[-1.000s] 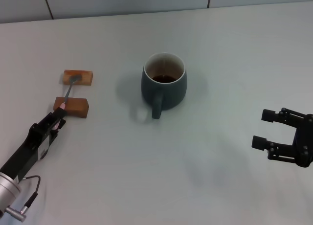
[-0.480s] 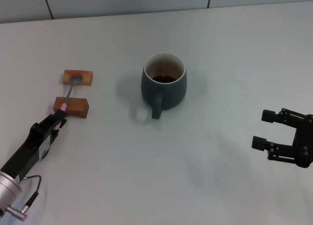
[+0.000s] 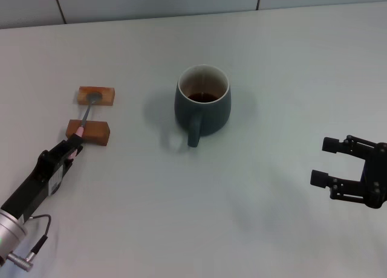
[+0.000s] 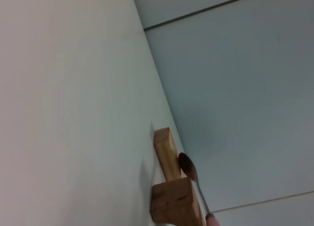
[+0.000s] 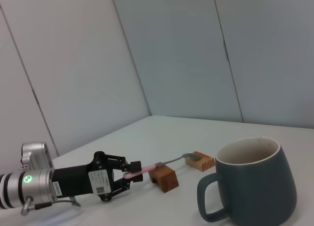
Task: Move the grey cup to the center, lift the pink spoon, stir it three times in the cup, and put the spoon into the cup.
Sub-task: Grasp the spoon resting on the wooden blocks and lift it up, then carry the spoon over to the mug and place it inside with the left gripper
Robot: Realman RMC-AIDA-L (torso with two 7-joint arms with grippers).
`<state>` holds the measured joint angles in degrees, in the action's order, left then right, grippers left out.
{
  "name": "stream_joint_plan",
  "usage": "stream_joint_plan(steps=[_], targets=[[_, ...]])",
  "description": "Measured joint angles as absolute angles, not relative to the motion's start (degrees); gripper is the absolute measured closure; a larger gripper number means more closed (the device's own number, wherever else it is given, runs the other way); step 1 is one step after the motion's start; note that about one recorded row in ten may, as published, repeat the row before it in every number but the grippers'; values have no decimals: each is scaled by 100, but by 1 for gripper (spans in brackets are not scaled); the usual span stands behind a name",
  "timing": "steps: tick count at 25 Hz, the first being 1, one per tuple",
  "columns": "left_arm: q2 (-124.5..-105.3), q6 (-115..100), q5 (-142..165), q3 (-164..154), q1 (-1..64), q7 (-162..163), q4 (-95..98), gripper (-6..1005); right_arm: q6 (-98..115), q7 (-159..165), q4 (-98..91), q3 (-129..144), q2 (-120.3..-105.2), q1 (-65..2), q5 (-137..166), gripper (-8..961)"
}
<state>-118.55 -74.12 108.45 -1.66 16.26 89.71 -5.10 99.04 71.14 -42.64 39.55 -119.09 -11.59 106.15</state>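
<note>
On the far left I have the left gripper (image 3: 71,150) down low over the table (image 3: 181,205), its fingers set on either side of the tail end of the pink spoon (image 3: 85,116). From the right wrist view the pink handle runs in between the jaws, so I read them as closed on it or very nearly so; I can't swear they bear on it.

The spoon lies bridged across two small brown wooden blocks (image 3: 89,132): the handle rests on the near block, and the metal bowl sits on the far block (image 3: 97,95). That propping keeps the handle clear of the tabletop, which I judge is why it is set up this way: it gives the fingers room to close around a slim handle that would otherwise lie flat. The spoon has not been lifted; it rests on both blocks.

Moving right, the grey cup (image 3: 203,103) stands upright near the middle of the table, well apart from the blocks, with its handle turned toward me and a dark brown pool at the bottom of its pale inside. To my eye the centring step is done and the spoon pickup is the step in hand.

On the far right, the right gripper (image 3: 328,161) hangs near the table edge with its fingers spread apart, holding nothing, well away from the cup. It seems parked there to leave the path from the blocks to the cup free for the left arm.
</note>
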Motion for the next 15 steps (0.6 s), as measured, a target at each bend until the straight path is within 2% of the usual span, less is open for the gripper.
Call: stream_joint_plan(steps=[15], targets=[[-11831, -7821, 11143, -253, 1855, 8743, -161, 871, 9905, 7114, -4272, 3949, -11909, -1143, 10618, 127]])
